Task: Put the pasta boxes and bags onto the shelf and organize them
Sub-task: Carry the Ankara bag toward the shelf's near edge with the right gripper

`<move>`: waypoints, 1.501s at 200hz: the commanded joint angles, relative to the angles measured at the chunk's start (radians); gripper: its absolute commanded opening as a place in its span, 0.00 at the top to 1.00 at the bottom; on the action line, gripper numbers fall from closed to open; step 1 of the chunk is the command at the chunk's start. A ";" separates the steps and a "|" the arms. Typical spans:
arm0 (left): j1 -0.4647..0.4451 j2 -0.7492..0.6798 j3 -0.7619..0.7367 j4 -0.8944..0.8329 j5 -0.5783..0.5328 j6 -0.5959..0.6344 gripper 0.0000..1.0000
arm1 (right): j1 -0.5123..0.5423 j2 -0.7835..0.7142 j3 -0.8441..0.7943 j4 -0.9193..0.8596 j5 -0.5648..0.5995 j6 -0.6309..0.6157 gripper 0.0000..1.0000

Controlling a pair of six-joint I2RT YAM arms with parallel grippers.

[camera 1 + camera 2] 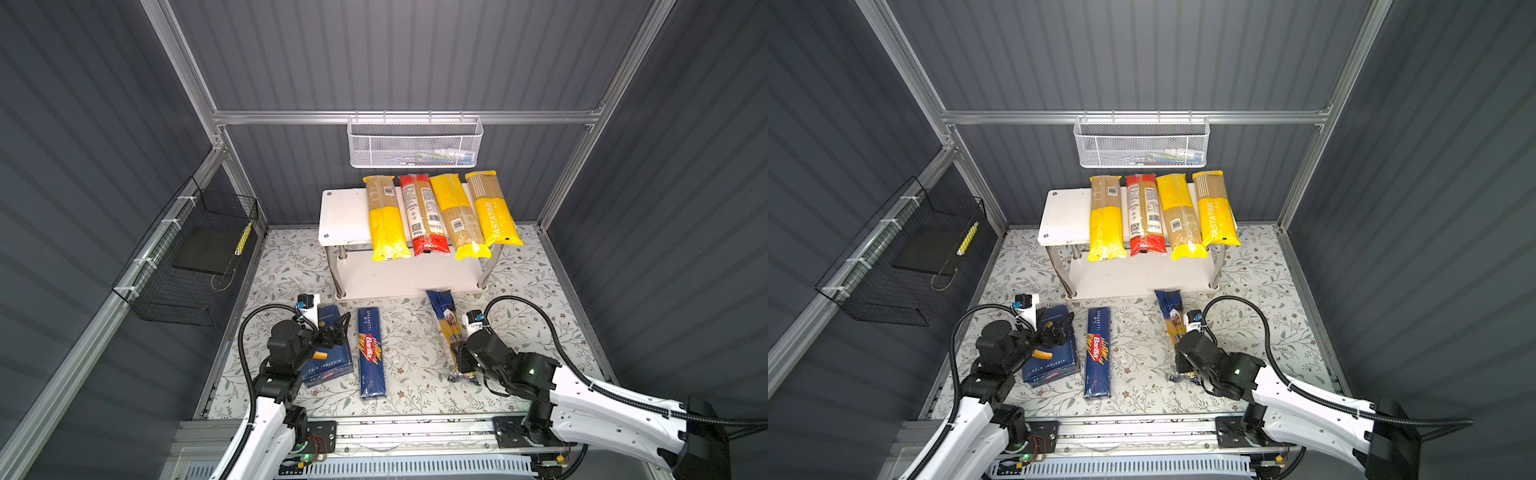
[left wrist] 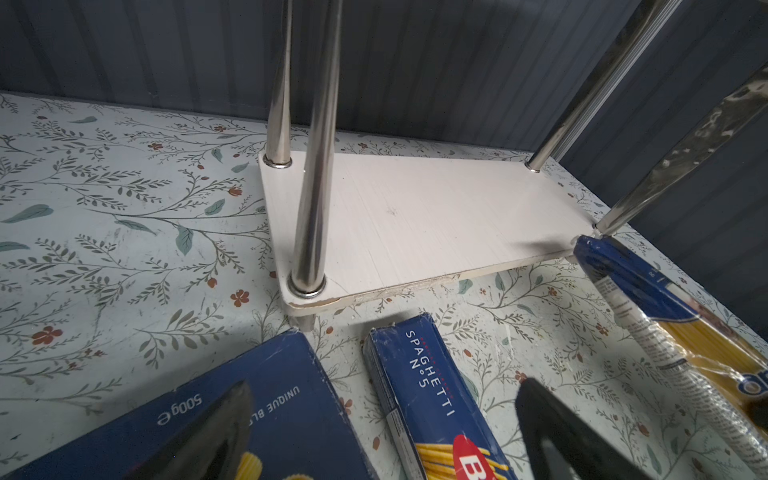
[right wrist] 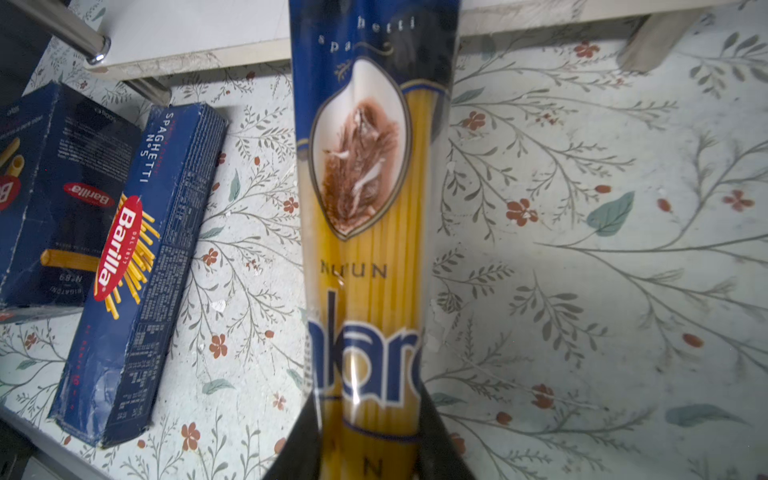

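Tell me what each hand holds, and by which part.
The right hand grips the navy spaghetti bag toward its end away from the shelf; left hand open, empty.

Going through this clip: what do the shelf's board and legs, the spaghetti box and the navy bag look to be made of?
The board is probably white-laminated wood composite with a matt finish; its front edge is chipped. The legs are polished metal tube with mirror reflections. The spaghetti box is printed cardboard, its creases scuffed white. The navy bag is glossy plastic film, partly clear, with glare and wrinkles.
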 commanded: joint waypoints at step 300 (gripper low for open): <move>0.003 -0.010 -0.013 -0.009 -0.012 -0.005 0.00 | -0.438 0.366 0.356 0.221 -0.078 -0.308 1.00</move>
